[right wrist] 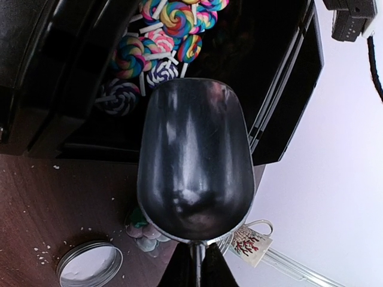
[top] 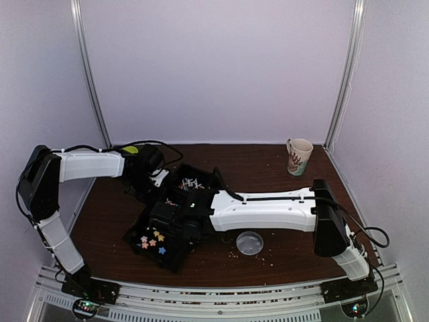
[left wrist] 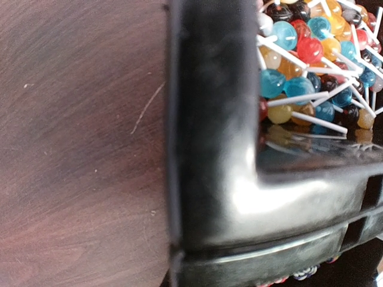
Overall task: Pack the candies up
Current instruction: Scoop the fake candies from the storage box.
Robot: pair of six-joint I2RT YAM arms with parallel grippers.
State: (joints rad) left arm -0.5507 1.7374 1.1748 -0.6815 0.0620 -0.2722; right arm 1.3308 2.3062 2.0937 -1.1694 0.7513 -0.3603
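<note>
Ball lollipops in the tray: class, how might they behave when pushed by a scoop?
The ball lollipops probably roll little: their round heads are glossy, but the crossing white sticks look likely to snag. Being piled loosely, they may shift together rather than singly.

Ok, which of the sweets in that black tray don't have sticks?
The little star-shaped ones, loose in the tray's compartment nearest the arm bases. The round ball lollipops and the rainbow swirl lollipops all have white sticks.

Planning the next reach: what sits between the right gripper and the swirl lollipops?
Only the empty metal scoop, gripped by its handle; right wrist view.
</note>
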